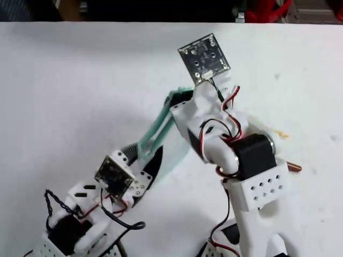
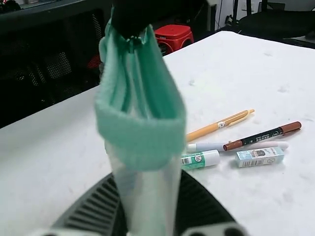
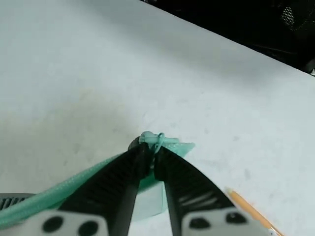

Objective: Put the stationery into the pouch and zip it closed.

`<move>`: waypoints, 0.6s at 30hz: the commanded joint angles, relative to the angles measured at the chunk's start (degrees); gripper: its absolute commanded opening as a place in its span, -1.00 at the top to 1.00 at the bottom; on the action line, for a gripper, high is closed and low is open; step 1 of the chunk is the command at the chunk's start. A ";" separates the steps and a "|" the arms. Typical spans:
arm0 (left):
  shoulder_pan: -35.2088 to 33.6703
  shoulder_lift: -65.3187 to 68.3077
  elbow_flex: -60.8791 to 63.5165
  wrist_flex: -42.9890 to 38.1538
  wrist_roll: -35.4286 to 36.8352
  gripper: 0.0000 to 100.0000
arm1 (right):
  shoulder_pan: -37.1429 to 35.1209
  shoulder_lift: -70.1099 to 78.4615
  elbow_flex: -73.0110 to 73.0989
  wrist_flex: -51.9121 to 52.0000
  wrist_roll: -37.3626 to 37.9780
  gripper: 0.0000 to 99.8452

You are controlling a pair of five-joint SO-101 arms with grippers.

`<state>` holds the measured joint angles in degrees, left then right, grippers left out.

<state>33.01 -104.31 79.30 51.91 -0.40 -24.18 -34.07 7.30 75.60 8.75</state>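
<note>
We see a pouch [image 2: 140,130] of translucent, smooth plastic film, edged with a green woven cloth band. The tabletop [image 2: 256,73] looks white, matt and faintly scuffed. The left end effector [image 2: 147,201] and right end effector [image 3: 150,152] are black, ribbed, matt plastic. The brown marker [image 2: 262,136] shines smoothly.

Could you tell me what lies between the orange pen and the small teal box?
In the left wrist view, a brown marker and a white pen lie between the orange pen and the teal box.
</note>
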 commanded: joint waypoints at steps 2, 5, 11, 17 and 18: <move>-0.48 -0.31 -0.53 0.18 -1.23 0.96 | 1.71 -0.75 0.44 0.40 0.53 0.96; -0.48 -0.31 -0.44 0.18 -1.23 0.96 | 0.57 -3.47 0.53 0.48 0.53 0.96; -0.84 -0.31 -0.26 0.00 -1.32 0.96 | -1.27 -15.34 -2.37 5.85 0.70 0.29; -0.92 -0.31 -0.44 0.00 -1.32 0.96 | 4.44 -18.51 -7.30 12.53 9.58 0.47; -0.92 -0.31 -0.44 0.00 -1.32 0.96 | 7.34 -17.27 -6.51 12.79 9.93 0.53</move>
<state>33.01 -104.84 79.30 52.44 -0.92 -22.33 -52.79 1.49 87.30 16.57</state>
